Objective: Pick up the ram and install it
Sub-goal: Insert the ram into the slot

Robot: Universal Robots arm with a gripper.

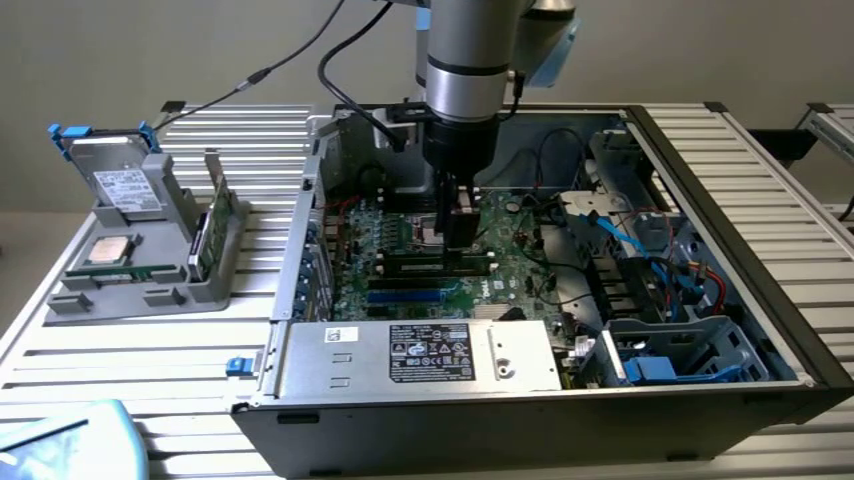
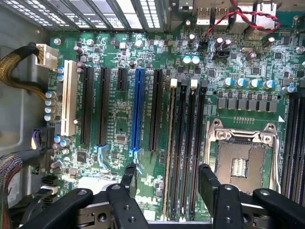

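Note:
My gripper (image 2: 167,181) hangs low over the large green motherboard (image 2: 119,119) inside the open computer case (image 1: 787,330). Its black fingers (image 2: 128,183) stand wide apart, so it is open and holds nothing. Between them run several long memory slots (image 2: 193,152). In the slot nearest the expansion slots a thin tan-edged board, seemingly the ram (image 2: 167,152), stands edge-on, and neither finger touches it. In the exterior view the gripper (image 1: 459,235) sits just above those slots (image 1: 434,266). Another narrow green stick (image 1: 214,230) stands on edge in the grey holder at the exterior view's left.
The empty processor socket (image 2: 243,160) lies beside the memory slots. A blue expansion slot (image 2: 138,109) and black ones lie on the other side. The grey holder (image 1: 134,290) also carries a square silver chip (image 1: 110,250) and a drive (image 1: 120,180). Cables (image 1: 641,250) and the power supply (image 1: 427,355) crowd the case.

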